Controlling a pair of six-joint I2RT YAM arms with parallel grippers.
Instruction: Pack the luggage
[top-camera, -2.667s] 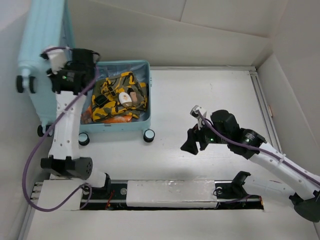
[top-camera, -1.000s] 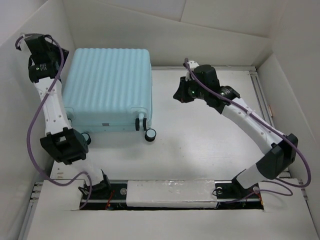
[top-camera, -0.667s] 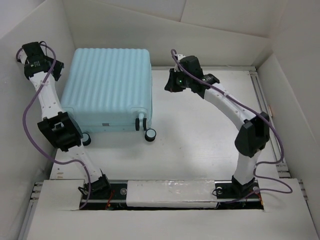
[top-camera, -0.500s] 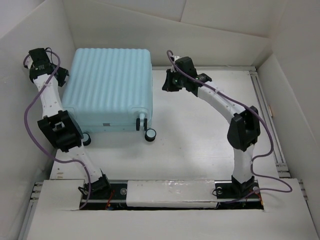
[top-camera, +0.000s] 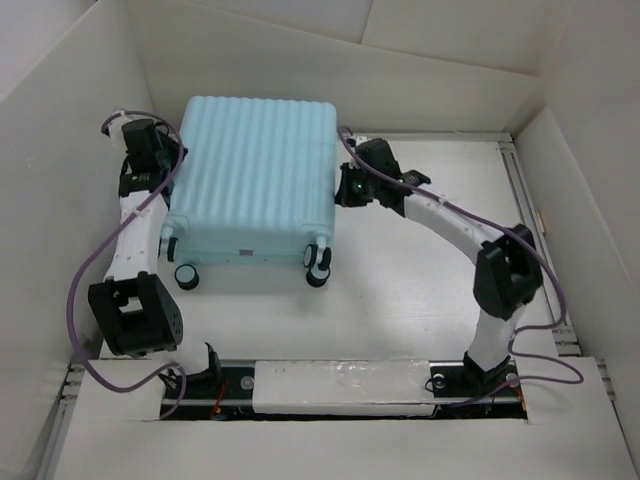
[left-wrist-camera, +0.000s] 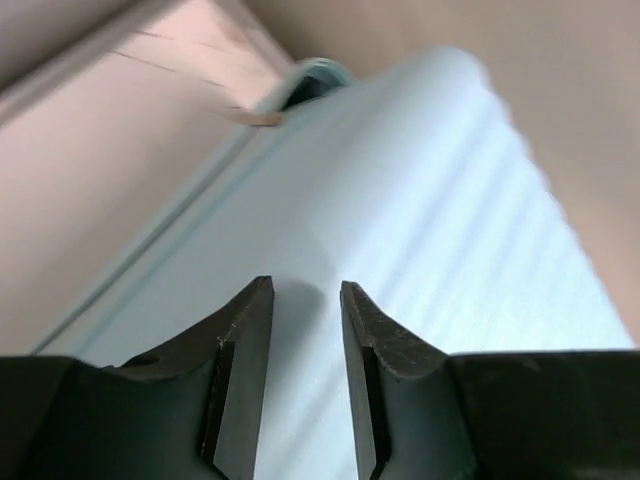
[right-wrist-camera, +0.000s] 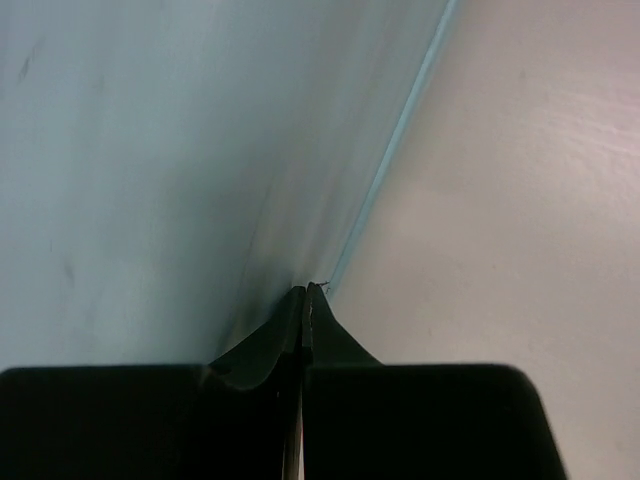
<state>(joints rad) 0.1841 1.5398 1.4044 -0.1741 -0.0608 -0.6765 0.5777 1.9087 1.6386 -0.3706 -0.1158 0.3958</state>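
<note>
The luggage (top-camera: 255, 170) lies closed and flat at the back left of the table, ribbed light-blue shell up, its caster wheels (top-camera: 318, 262) toward the front. My left gripper (top-camera: 160, 180) sits at its left edge. In the left wrist view this gripper (left-wrist-camera: 305, 290) hovers close over the luggage shell (left-wrist-camera: 420, 220), jaws a little apart with nothing between them. My right gripper (top-camera: 342, 192) is at the luggage's right side. In the right wrist view it (right-wrist-camera: 308, 290) is shut, its tips against the side wall of the luggage (right-wrist-camera: 120, 150) well above the table (right-wrist-camera: 520, 200).
White walls box in the table (top-camera: 420, 260) on the left, back and right. A metal rail (top-camera: 525, 200) runs along the right edge. The arms' base bar (top-camera: 340, 385) spans the front. The left wall stands close beside the left arm.
The luggage, open with clothes earlier, is now closed and has slid right and slightly forward. Both grippers came in against its sides. The left jaws have widened.
</note>
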